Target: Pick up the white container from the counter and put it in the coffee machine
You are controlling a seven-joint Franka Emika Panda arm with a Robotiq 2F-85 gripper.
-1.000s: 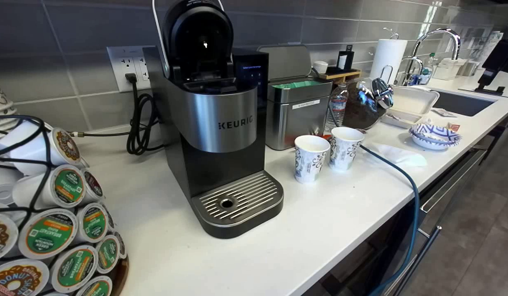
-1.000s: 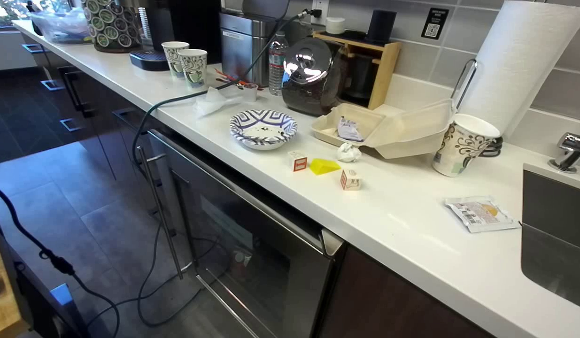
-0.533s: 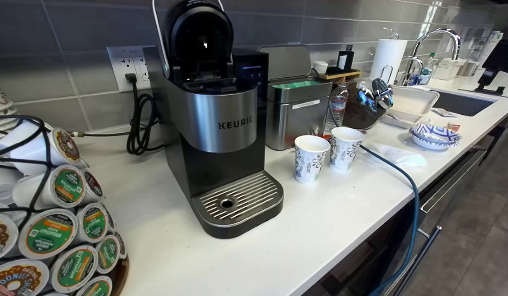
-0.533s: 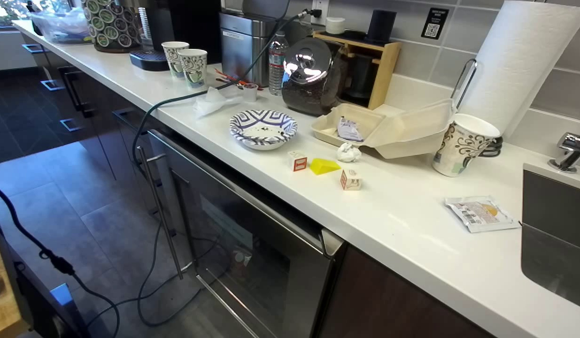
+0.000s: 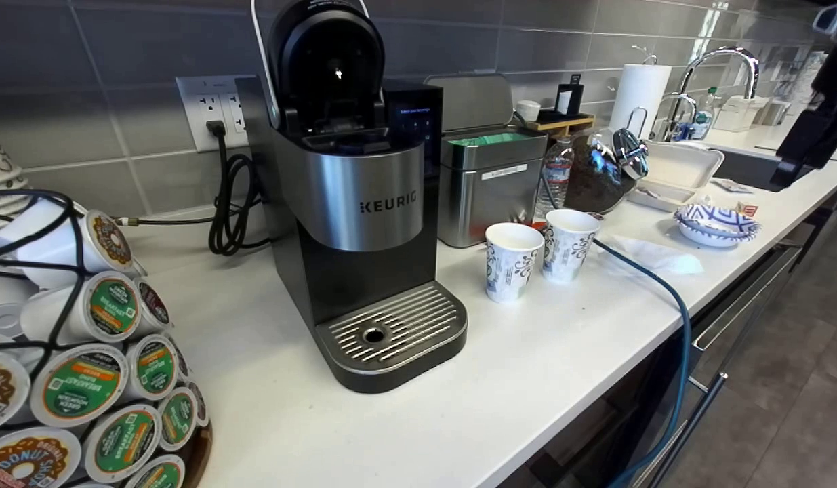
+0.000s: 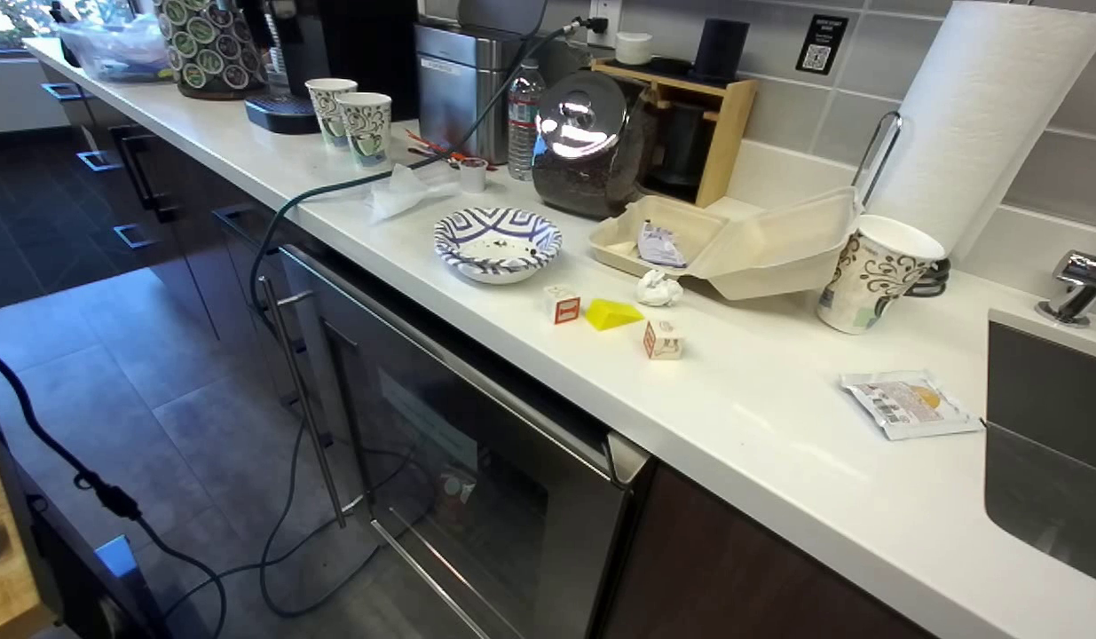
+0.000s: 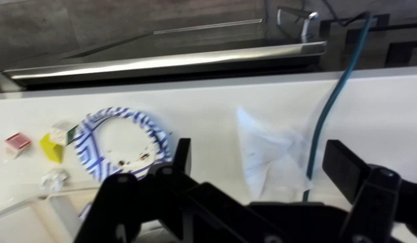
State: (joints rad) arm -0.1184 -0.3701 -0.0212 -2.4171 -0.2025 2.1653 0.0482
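Note:
A small white container (image 6: 473, 175) stands on the white counter (image 6: 734, 390) beside a crumpled napkin in an exterior view. I cannot make it out in the wrist view. The black and silver coffee machine (image 5: 371, 203) stands with its lid raised and its drip tray (image 5: 391, 325) bare; part of it shows in the other exterior view (image 6: 286, 111). My gripper (image 7: 259, 153) is open and empty in the wrist view, high above the napkin (image 7: 269, 152). It also shows at the right edge of an exterior view (image 5: 791, 169).
Two patterned cups (image 5: 513, 264) stand beside the machine. A blue cable (image 5: 676, 318) crosses the counter and hangs over its front edge. A patterned bowl (image 6: 498, 248), toy blocks, an open takeout box (image 6: 778, 257), a coffee jar and a steel bin (image 5: 489, 190) stand nearby.
In an exterior view my gripper has moved left and down at the right edge, mostly in the last half second. The objects on the counter have not moved.

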